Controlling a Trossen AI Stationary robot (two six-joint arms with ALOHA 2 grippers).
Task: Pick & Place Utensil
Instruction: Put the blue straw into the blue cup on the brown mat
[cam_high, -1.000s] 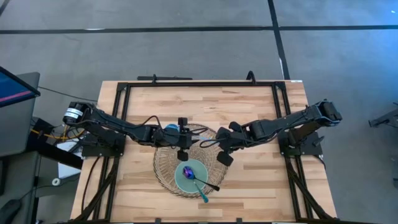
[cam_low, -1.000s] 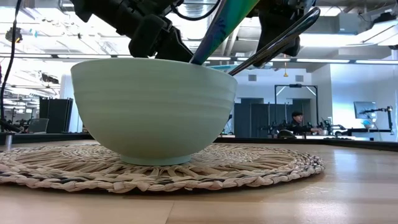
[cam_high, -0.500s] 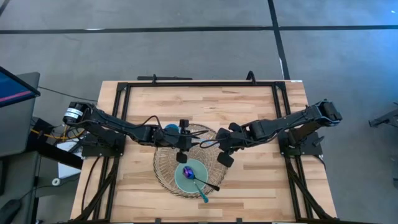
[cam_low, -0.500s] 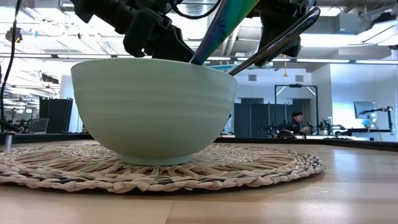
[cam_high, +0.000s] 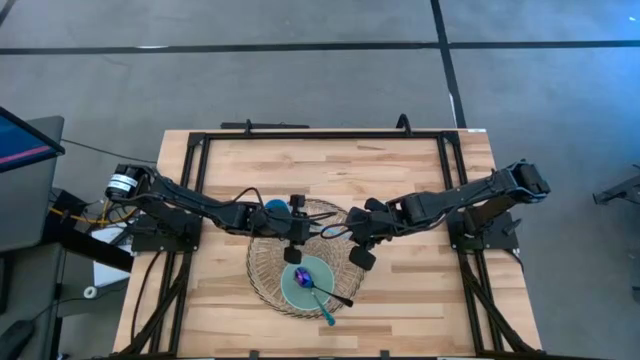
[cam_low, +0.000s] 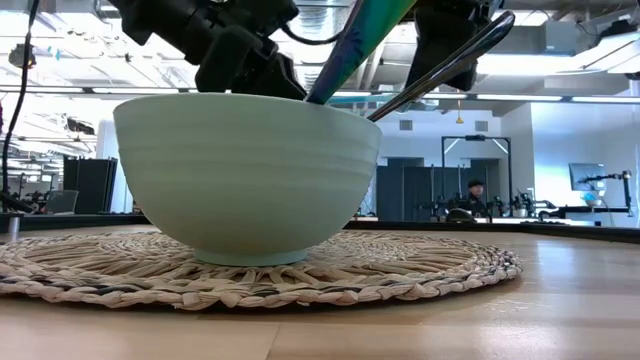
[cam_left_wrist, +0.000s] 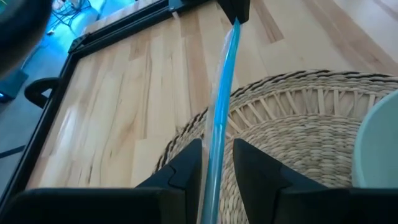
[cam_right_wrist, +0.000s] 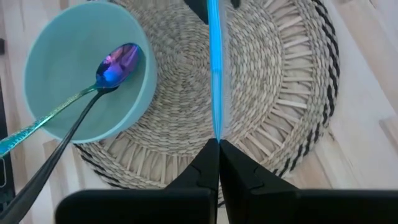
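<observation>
Altogether two utensils, a spoon (cam_right_wrist: 115, 65) and a dark stick (cam_right_wrist: 43, 174), sit in one bowl (cam_high: 297, 285) on one mat (cam_high: 265, 262). Left tool (cam_left_wrist: 216, 163) part open; right tool (cam_right_wrist: 218, 163) clenched, empty.

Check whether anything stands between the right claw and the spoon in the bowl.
Nothing visible does. The right claw hovers over the woven mat beside the bowl; only bare mat lies between them. The spoon rests in the open bowl.

You'll find no readable text, label, brand, number or sign anywhere here: nothing legible on the bowl (cam_low: 246, 175), the woven mat (cam_low: 420, 270), the table (cam_high: 420, 175) or the room behind it
</observation>
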